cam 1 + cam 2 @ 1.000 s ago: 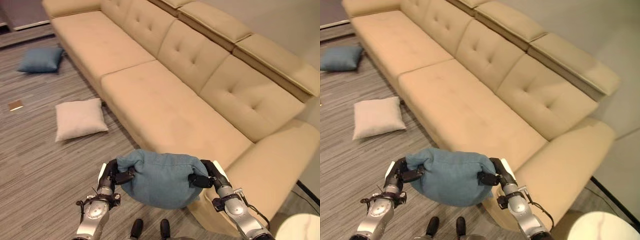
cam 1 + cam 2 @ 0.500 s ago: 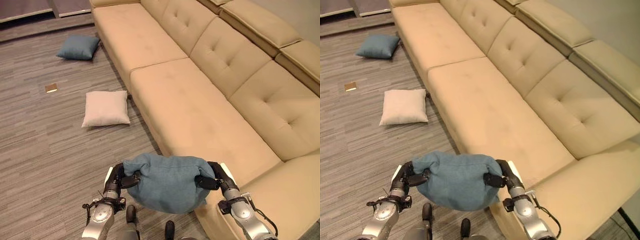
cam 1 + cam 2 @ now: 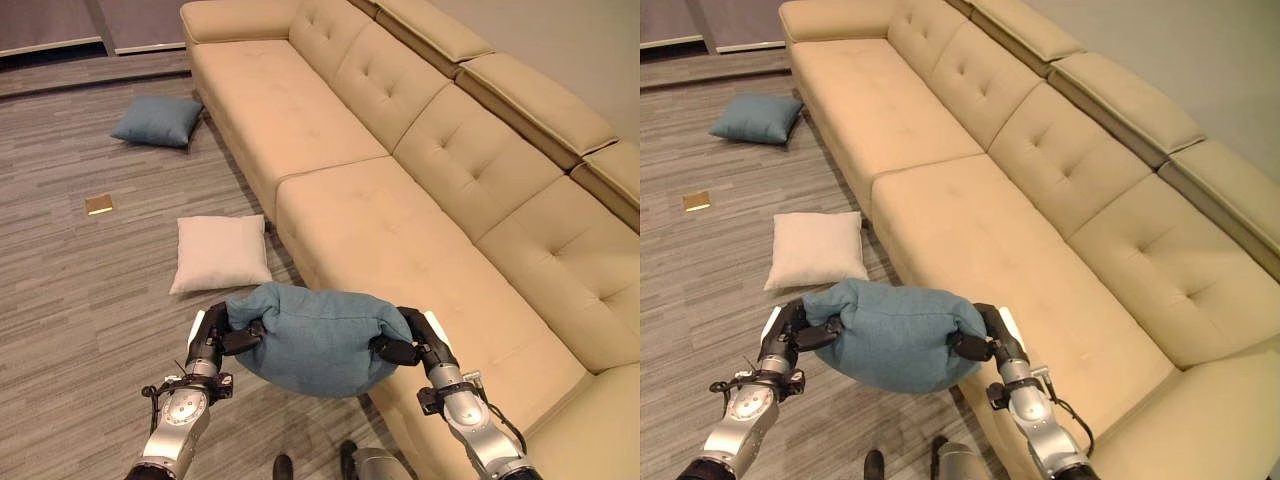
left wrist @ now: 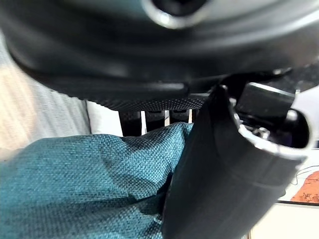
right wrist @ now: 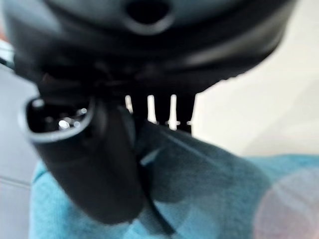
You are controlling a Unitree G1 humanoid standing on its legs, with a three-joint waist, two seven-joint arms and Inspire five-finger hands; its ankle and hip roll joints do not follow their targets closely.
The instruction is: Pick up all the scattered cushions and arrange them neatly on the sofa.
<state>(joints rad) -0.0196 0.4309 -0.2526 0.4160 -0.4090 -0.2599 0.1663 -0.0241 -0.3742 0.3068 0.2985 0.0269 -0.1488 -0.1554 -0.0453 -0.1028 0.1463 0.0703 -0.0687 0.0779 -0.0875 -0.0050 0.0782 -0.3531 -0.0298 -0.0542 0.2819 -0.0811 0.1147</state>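
Left eye view. Teal cushion (image 3: 318,338), carried off the floor between both hands, long axis running 9 to 3 o'clock. Left hand (image 3: 222,335) clenched on its 9 o'clock end; right hand (image 3: 408,345) clenched on its 3 o'clock end. Sofa (image 3: 420,230), beige, tufted, seat bare; its front edge lies just past the cushion toward 1–3 o'clock, right hand the nearer. Judgement: the coming move is a carry toward 1 o'clock onto the seat.

Right eye view. Cream cushion (image 3: 818,248) flat on the floor (image 3: 700,260) at 11 o'clock of the held one, near the sofa front. Second teal cushion (image 3: 755,117) farther off at 11 o'clock. Small tan tile (image 3: 696,200) between them. Floor grey, striped.

Left wrist view. Thumb and fingers pinch teal fabric.

Right wrist view. Same pinch on the opposite end.
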